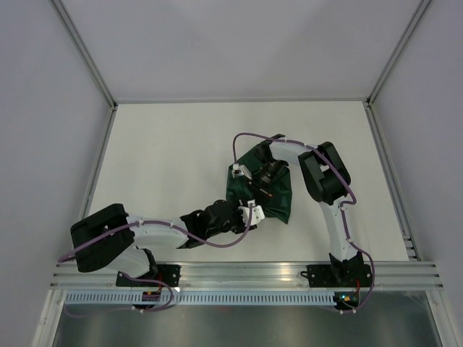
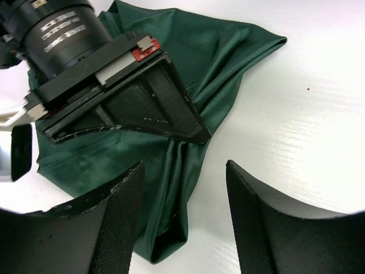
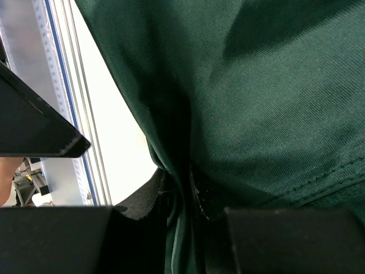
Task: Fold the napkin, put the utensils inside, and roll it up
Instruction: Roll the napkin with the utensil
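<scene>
While the dark green cloth napkin [image 2: 228, 51] is pinched by the right gripper [image 3: 183, 185], its near fold is framed by the parted left gripper [image 2: 183, 171].

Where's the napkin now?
Top view: napkin lies bunched near table centre, pinched by the right claw, open left claw at its near edge.

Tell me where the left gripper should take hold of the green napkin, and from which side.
Probably the raised fold of the napkin between the fingers of the open left gripper, from the near left side, at a low slant. There the cloth bunches into a ridge thick enough to pinch; the right gripper pinches its far end.
</scene>
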You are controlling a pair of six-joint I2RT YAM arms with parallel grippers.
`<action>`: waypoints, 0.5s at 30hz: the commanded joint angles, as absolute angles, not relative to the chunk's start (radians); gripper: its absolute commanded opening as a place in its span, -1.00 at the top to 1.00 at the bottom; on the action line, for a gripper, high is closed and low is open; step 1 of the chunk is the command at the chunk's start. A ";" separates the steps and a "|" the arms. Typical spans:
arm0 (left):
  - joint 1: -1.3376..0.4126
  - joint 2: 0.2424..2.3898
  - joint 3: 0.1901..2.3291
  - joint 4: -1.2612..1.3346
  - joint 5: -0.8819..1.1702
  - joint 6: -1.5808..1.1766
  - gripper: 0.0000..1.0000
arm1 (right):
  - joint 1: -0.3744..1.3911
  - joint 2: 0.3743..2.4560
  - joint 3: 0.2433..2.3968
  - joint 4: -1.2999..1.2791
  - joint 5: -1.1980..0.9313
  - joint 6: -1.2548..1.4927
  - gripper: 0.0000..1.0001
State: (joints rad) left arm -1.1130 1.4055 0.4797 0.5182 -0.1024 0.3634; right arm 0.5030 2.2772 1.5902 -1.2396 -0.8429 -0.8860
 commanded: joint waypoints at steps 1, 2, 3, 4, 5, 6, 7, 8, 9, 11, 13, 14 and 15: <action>-1.135 1.456 0.526 0.584 -0.116 0.472 -0.30 | 0.486 2.341 1.583 -1.134 -0.701 -0.943 0.99; -1.146 1.469 0.540 0.572 -0.123 0.483 -0.30 | 0.486 2.342 1.586 -1.137 -0.703 -0.943 0.99; -1.147 1.480 0.546 0.568 -0.126 0.491 -0.30 | 0.486 2.344 1.586 -1.138 -0.703 -0.943 0.99; -1.149 1.505 0.552 0.569 -0.129 0.502 -0.31 | 0.485 2.345 1.589 -1.140 -0.703 -0.943 0.99; -1.150 1.514 0.561 0.568 -0.132 0.511 -0.31 | 0.485 2.347 1.591 -1.140 -0.701 -0.943 0.99; -1.150 1.525 0.564 0.569 -0.136 0.518 -0.32 | 0.486 2.349 1.594 -1.143 -0.703 -0.943 0.99; -1.150 1.537 0.568 0.575 -0.153 0.534 -0.32 | 0.485 2.350 1.597 -1.144 -0.703 -0.943 0.99; -1.150 1.543 0.561 0.586 -0.163 0.543 -0.33 | 0.485 2.352 1.598 -1.147 -0.703 -0.943 0.99; -1.152 1.545 0.555 0.619 -0.188 0.555 -0.34 | 0.486 2.355 1.600 -1.149 -0.703 -0.945 0.99; -1.152 1.551 0.549 0.638 -0.202 0.581 -0.38 | 0.485 2.355 1.603 -1.152 -0.704 -0.946 0.99; -1.154 1.555 0.554 0.641 -0.222 0.606 -0.38 | 0.485 2.358 1.606 -1.154 -0.703 -0.946 0.99; -1.155 1.557 0.557 0.635 -0.225 0.609 -0.39 | 0.485 2.359 1.606 -1.155 -0.703 -0.945 0.99; -1.157 1.559 0.558 0.629 -0.232 0.614 -0.39 | 0.485 2.359 1.608 -1.155 -0.703 -0.945 0.99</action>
